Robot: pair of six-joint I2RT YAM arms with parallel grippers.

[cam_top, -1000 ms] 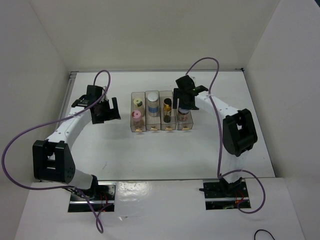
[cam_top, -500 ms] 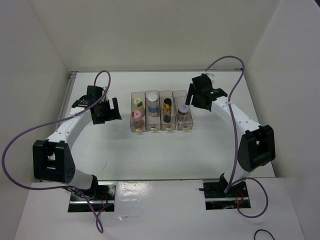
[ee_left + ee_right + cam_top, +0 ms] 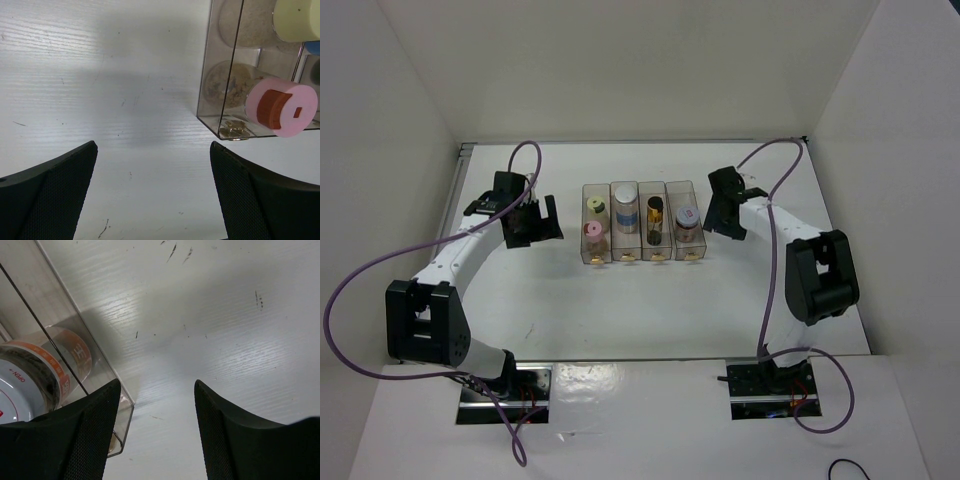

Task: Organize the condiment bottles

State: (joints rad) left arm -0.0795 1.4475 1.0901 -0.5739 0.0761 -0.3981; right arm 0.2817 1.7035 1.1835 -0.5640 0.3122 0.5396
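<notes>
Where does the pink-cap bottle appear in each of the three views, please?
Top external: pink-cap bottle in the leftmost compartment of the rack, near end.
Left wrist: at the right edge, mid-height.
Right wrist: not in it.
Shared landmark: the clear rack.

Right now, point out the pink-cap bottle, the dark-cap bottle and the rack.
pink-cap bottle point(image 3: 282, 106): left wrist view, on the top of its cap.
dark-cap bottle point(image 3: 654, 210): top external view, on its dark cap.
rack point(image 3: 65, 295): right wrist view, on its clear outer side wall.
</notes>
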